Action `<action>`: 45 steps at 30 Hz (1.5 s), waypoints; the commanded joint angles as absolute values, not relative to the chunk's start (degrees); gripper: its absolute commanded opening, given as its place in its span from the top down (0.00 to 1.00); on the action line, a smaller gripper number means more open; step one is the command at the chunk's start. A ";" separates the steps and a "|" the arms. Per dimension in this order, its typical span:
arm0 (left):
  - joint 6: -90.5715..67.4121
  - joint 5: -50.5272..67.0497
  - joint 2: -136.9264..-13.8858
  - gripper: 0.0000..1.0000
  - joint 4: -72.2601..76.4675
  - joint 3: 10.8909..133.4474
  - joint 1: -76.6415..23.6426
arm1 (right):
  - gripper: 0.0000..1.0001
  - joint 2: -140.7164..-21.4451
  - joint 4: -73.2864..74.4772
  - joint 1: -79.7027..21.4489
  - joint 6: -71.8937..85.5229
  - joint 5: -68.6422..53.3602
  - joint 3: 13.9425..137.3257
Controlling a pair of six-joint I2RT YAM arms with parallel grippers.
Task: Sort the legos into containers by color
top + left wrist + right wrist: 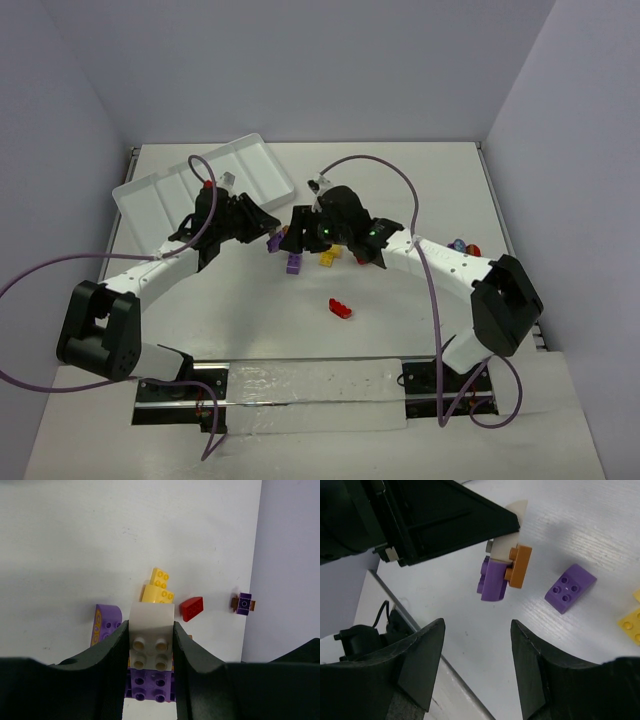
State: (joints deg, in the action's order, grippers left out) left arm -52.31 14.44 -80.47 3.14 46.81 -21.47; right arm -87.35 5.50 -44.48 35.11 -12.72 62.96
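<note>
Left wrist: both pincers clamp beige lego (151,617).

No legible text, brand, number or sign found in any view. Yellow printed marking noted on purple curved brick (106,621), left wrist view; characters too small and skewed to be read.

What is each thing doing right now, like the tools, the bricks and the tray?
left tool, shut on the brick clump
right tool, open, holding nothing
brick clump, beige, purple and orange stuck together, seems lifted off the table
tray, has a red brick in it
red brick, lying loose on the table
purple brick, loose on the table, studs up
</note>
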 commanded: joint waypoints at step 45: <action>-52.48 9.01 -81.38 1.00 2.49 45.17 -22.24 | 1.00 -96.36 -0.44 -46.94 40.17 -3.91 68.41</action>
